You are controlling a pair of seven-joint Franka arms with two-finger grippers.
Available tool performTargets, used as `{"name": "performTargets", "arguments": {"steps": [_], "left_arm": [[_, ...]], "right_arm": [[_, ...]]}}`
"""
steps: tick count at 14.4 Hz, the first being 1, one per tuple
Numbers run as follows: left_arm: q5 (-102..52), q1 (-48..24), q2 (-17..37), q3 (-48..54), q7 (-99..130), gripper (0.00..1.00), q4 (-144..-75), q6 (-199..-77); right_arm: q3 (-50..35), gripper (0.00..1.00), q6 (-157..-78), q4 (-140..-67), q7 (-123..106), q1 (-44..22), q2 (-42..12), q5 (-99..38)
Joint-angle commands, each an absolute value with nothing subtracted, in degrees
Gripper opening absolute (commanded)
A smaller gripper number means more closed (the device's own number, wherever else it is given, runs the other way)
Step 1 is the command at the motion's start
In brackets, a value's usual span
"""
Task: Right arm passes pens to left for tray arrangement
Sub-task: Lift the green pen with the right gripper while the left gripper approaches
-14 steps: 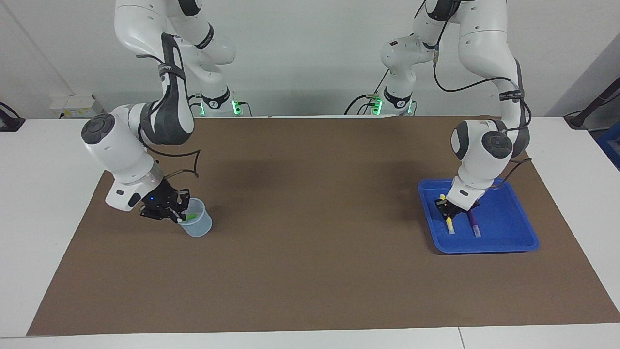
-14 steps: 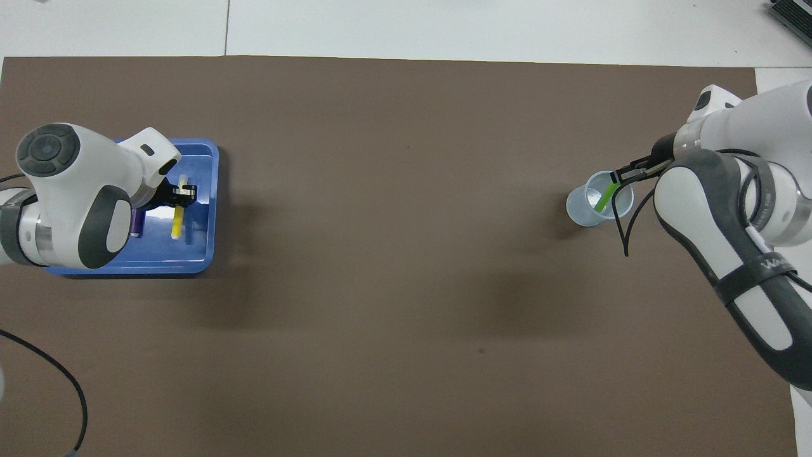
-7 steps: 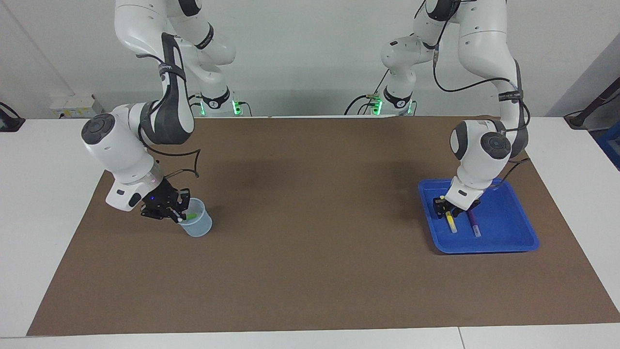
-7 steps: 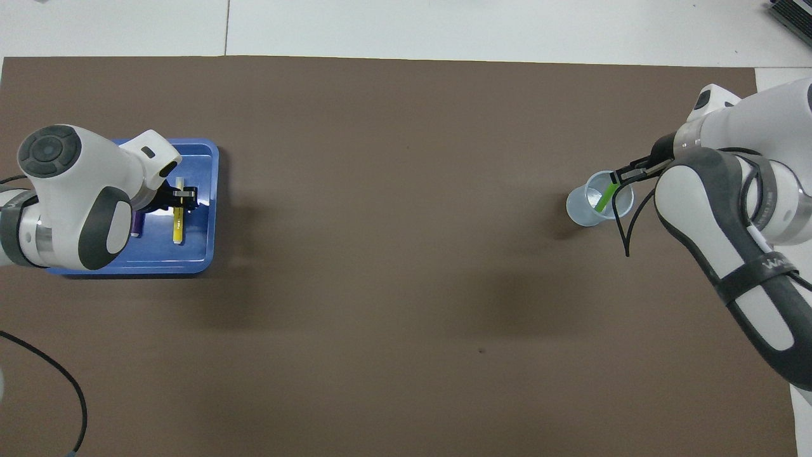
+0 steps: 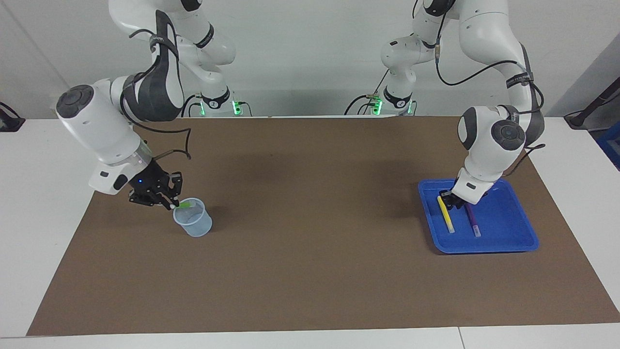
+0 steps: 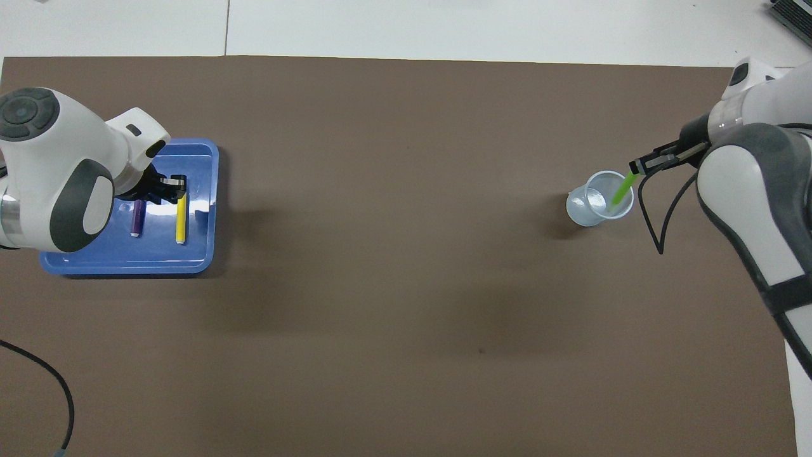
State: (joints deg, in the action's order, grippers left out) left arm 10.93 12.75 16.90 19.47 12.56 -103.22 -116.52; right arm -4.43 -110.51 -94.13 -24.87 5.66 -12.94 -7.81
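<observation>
My right gripper is shut on the upper end of the green pen, which hangs slanted over the translucent cup. From above, the green pen still dips its lower end into the cup below the right gripper. The blue tray lies at the left arm's end of the table. In it the yellow pen and the purple pen lie side by side. My left gripper hovers above their ends farther from the robots, holding nothing I can see.
A brown mat covers most of the white table. From above, the tray sits near the mat's edge at the left arm's end, and a black cable loops close by, nearer the robots.
The right gripper has risen with the green pen, drawing it most of the way out of the cup. The left gripper has lifted off the yellow pen, which now lies flat in the tray.
</observation>
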Motion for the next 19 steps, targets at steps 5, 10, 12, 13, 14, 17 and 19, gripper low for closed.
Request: {"name": "performTargets", "arguments": {"steps": [5,10,12,13,14,17,19], "left_arm": [[0.72,1.34,13.01,19.16,36.86,0.0,-101.16,-111.8],[-1.84,-11.41,12.04,19.25,62.71,0.0,-98.1,-112.24],[-5.86,-13.0,12.3,19.34,69.49,0.16,-94.85,-111.98],[-7.54,-13.7,12.39,19.34,71.44,0.22,-93.79,-111.97],[-8.86,-14.49,12.39,19.34,73.98,0.32,-93.43,-112.58],[-10.37,-16.08,12.83,19.42,85.3,0.39,-93.16,-117.22],[-13.6,-16.7,12.92,19.51,91.81,0.53,-93.25,-119.52]], "right_arm": [[-4.75,0.13,-97.23,-86.23,-22.25,6.59,-9.49,-7.29],[-4.92,0.12,-96.15,-86.31,-1.79,4.93,-9.76,-14.22],[-4.92,0.12,-96.68,-87.18,6.11,3.61,-9.76,-18.17],[-4.92,0.12,-96.85,-87.45,9.89,2.73,-9.76,-19.41],[-4.92,0.12,-97.2,-87.8,13.67,1.77,-9.76,-20.9],[-4.92,0.12,-99.83,-90.34,19.85,-1.48,-9.23,-23.03],[-4.92,0.12,-101.85,-91.31,24.67,-4.29,-9.05,-24.25]]}}
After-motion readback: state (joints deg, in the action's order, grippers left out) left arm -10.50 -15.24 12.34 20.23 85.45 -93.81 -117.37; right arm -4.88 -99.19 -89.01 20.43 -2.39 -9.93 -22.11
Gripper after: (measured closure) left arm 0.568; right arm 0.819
